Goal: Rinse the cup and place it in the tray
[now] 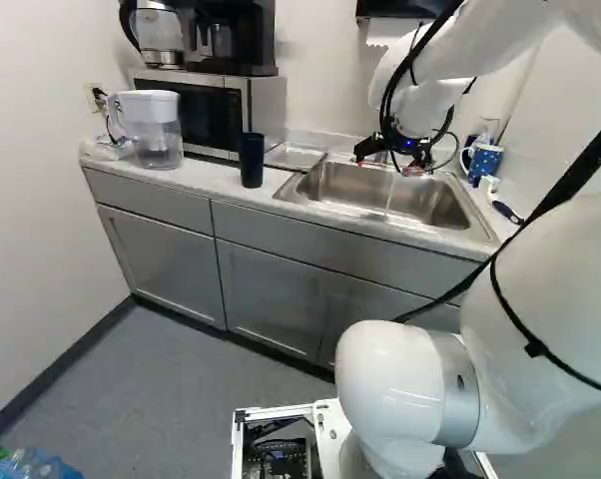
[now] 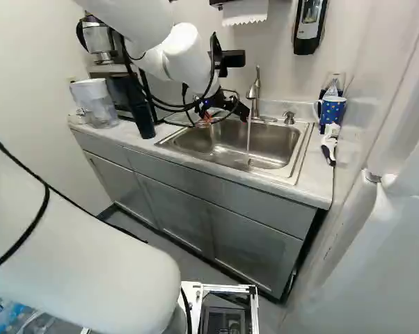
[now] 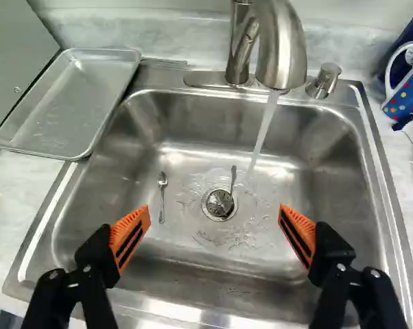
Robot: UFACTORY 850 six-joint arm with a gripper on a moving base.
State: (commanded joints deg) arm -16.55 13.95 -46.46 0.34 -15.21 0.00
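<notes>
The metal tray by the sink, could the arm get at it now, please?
Probably yes: the open claw hangs over the sink with nothing visible between it and the tray, though the microwave crowds one side.

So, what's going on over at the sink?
A white robot arm holds its black gripper with orange pads open over a stainless-steel sink. Water is running from the curved metal faucet. There's no cup between its fingers, nor in the shallow metal tray beside the basin.
</notes>
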